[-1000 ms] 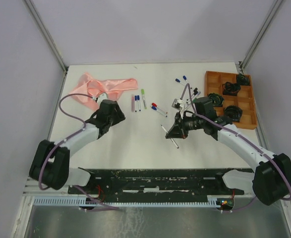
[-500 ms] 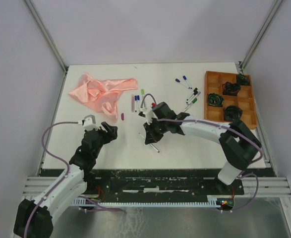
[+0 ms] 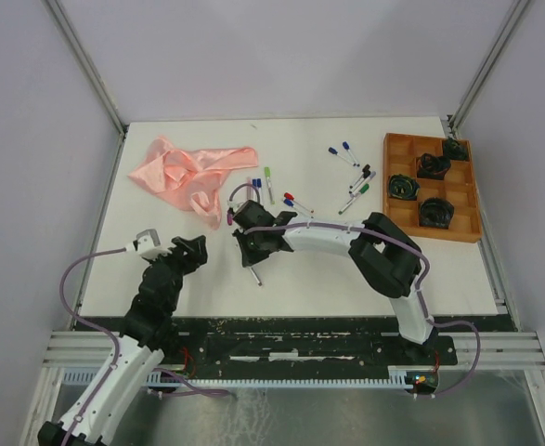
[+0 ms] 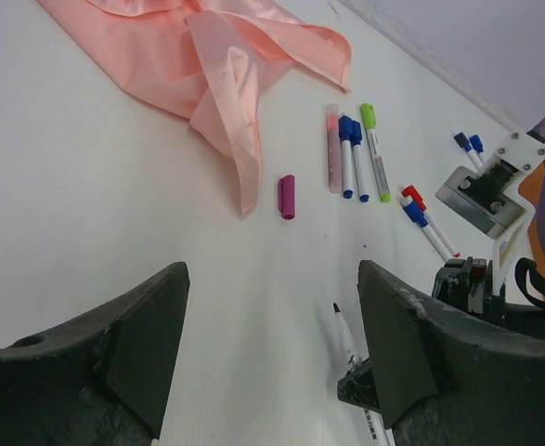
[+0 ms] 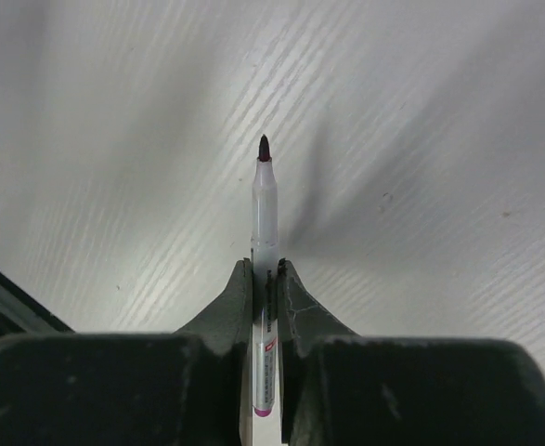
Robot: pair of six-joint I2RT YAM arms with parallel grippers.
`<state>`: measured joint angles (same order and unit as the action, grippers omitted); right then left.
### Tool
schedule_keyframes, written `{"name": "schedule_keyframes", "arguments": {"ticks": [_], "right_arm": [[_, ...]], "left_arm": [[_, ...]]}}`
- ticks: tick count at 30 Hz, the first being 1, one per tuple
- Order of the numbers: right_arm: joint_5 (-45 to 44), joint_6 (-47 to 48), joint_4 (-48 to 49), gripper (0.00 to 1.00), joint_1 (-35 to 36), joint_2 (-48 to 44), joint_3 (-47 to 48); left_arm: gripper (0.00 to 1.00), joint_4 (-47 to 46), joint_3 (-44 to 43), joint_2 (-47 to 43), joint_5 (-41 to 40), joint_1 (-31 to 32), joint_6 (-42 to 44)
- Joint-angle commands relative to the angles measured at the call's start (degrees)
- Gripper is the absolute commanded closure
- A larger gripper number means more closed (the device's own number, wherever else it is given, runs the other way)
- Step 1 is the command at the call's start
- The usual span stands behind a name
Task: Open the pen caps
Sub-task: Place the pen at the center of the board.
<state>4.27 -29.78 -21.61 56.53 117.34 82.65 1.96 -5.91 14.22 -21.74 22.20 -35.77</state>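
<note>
My right gripper (image 5: 266, 274) is shut on an uncapped white pen (image 5: 265, 209). Its dark tip points away over the table and its magenta end sits between the fingers. In the top view the right gripper (image 3: 253, 256) holds this pen (image 3: 258, 274) left of centre. A loose purple cap (image 3: 229, 219) lies just beyond it and also shows in the left wrist view (image 4: 287, 196). My left gripper (image 3: 190, 249) is open and empty, left of the held pen (image 4: 344, 331). Several capped pens (image 3: 258, 190) lie beyond, with more pens at the back right (image 3: 356, 184).
A crumpled pink cloth (image 3: 190, 167) lies at the back left, its end reaching close to the purple cap. An orange compartment tray (image 3: 464, 195) with black parts stands at the right edge. Red- and blue-capped pens (image 3: 296, 203) lie near the middle.
My right gripper has carried the uncapped pen leftward across the table. My left gripper has drawn back from the cloth toward the near left, and the purple cap now lies on the table.
</note>
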Motion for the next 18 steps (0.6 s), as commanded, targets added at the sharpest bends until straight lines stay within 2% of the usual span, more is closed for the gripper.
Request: {"name": "schedule_keyframes", "arguments": {"ticks": [1, 4, 9, 18], "right_arm": [[-6.0, -7.5, -2.9, 0.86, 0.4, 1.5, 2.7], [-6.5, -8.2, -3.2, 0.82, 0.9, 2.8, 3.2], [-10.0, -9.0, -4.0, 0.60, 1.9, 3.4, 2.7], [-11.5, -8.2, -3.4, 0.57, 2.4, 3.6, 2.0]], "left_arm": [[0.21, 2.8, 1.0, -4.4, -2.1, -0.4, -2.9], [0.20, 4.0, 1.0, -6.6, -1.9, -0.3, -3.2], [0.21, 7.2, 0.3, -8.4, -2.4, -0.3, -3.6], [0.21, 9.0, 0.2, -12.0, -1.4, -0.3, -5.1]]}}
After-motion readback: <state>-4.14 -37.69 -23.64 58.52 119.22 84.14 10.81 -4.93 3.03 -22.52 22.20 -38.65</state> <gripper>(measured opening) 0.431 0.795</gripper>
